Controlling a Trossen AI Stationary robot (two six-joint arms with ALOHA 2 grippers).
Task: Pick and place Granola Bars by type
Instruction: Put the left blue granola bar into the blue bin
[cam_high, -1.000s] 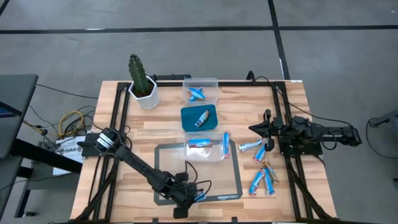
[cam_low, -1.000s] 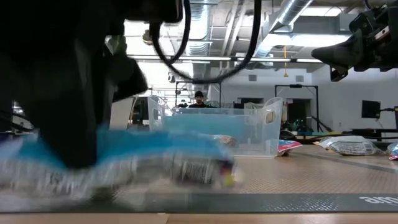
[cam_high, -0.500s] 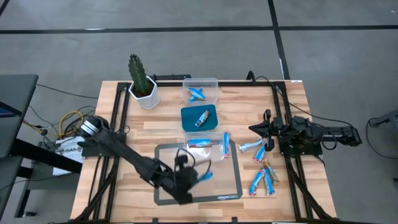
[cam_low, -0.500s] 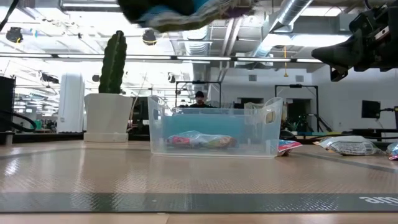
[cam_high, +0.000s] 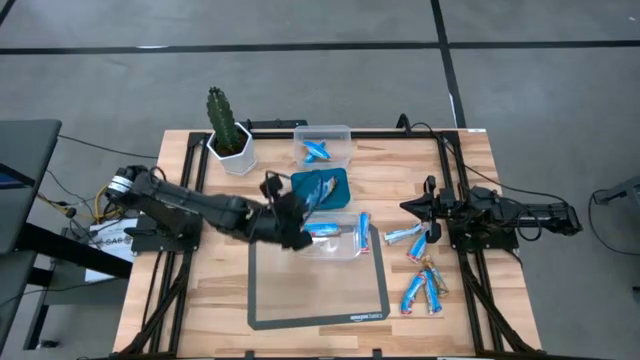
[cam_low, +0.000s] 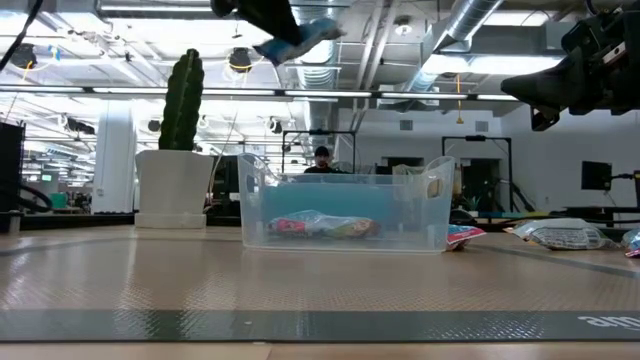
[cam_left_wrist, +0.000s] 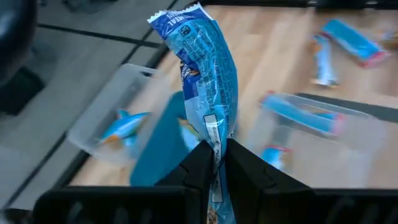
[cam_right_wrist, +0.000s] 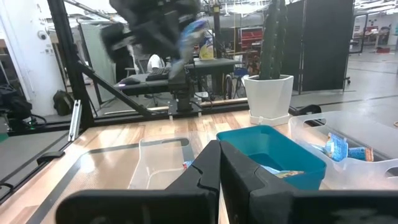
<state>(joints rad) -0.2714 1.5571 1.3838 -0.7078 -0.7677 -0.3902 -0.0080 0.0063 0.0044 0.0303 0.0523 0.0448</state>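
Observation:
My left gripper is shut on a blue-wrapped granola bar and holds it in the air over the teal container and the near clear container. The low view shows the bar high above the table. The far clear container holds two blue bars, the teal one a brownish bar, and the near clear one a bar too. Several loose bars lie flat on the wood at the right. My right gripper hovers shut beside them. My left gripper pinches the blue bar by one end between its two fingers, coming from the table's left. The rest of the wrapper sticks out past the fingertips. The bar is lifted clear of the table and tilted.
A cactus in a white pot stands at the far left. A dark-framed mat lies on the near middle of the table. One blue bar lies next to the near clear container. A person shows far off in the room behind.
My left gripper has risen from the mat's near edge with the blue bar and swung toward the far edge, ending over the teal and near clear containers. The bar has been lifted clear of the mat. The right arm has kept still.

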